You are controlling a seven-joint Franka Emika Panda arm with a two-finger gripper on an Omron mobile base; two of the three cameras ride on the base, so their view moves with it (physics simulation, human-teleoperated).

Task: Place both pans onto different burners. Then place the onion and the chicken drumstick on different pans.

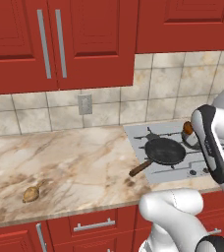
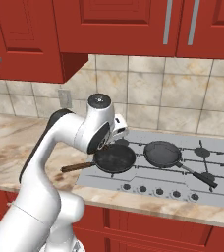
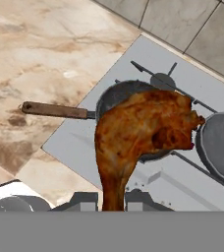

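My gripper [image 3: 111, 199] is shut on the thin bone end of the chicken drumstick [image 3: 143, 133], which hangs above the cooktop [image 2: 221, 147]. Right below it sits the wider black pan [image 2: 115, 158] on a left burner, its wooden handle [image 3: 55, 110] pointing out over the counter. The smaller dark-grey pan [image 2: 162, 153] rests on the middle burner to its right. The drumstick [image 1: 187, 129] peeks out beside my forearm in the left base view. The tan onion [image 1: 30, 194] lies far left on the counter, near the front edge.
Two right-hand burners [image 2: 202, 152] stand uncovered. A row of black knobs [image 2: 158, 191] lines the cooktop's front. Red cabinets [image 1: 60, 44] hang above the tiled wall, with an outlet [image 1: 85, 104] on it. My own arm [image 1: 210, 142] blocks part of the cooktop.
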